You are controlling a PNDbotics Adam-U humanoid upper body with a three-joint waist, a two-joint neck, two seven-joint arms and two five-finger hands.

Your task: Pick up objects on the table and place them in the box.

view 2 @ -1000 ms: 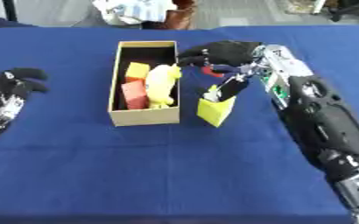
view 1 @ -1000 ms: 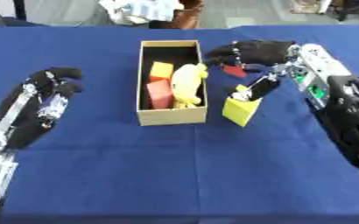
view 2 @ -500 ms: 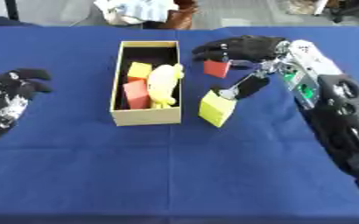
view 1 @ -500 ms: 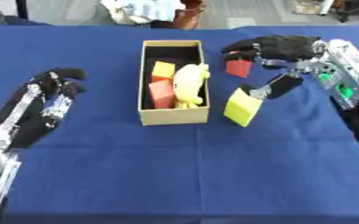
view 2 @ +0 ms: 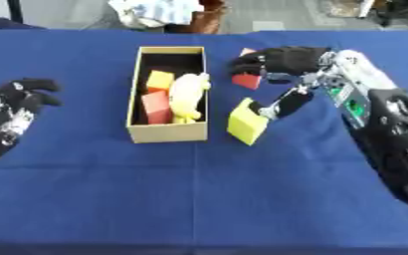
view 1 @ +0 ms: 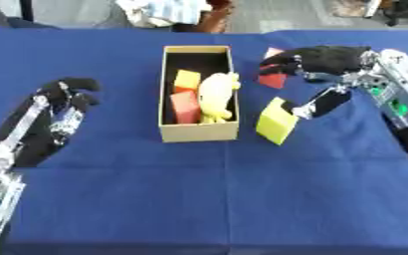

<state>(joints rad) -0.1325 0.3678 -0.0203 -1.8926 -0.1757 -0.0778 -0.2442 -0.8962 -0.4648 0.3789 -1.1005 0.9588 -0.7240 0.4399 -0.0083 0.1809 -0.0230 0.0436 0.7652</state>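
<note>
Table cloth [view 1: 199, 199]: plain deep blue. Box [view 1: 199, 132]: tan cardboard, dark inside. In it: yellow block [view 1: 186, 78] at far end, red block [view 1: 185, 106] nearer, pale yellow soft thing [view 1: 216, 94] along the right side. Right of box: yellow block [view 1: 275, 121], tilted; red block [view 1: 272, 80] further back. Both hands black with silver: right hand [view 1: 325, 60], left hand [view 1: 55, 114]. Green patch on right forearm.
</note>
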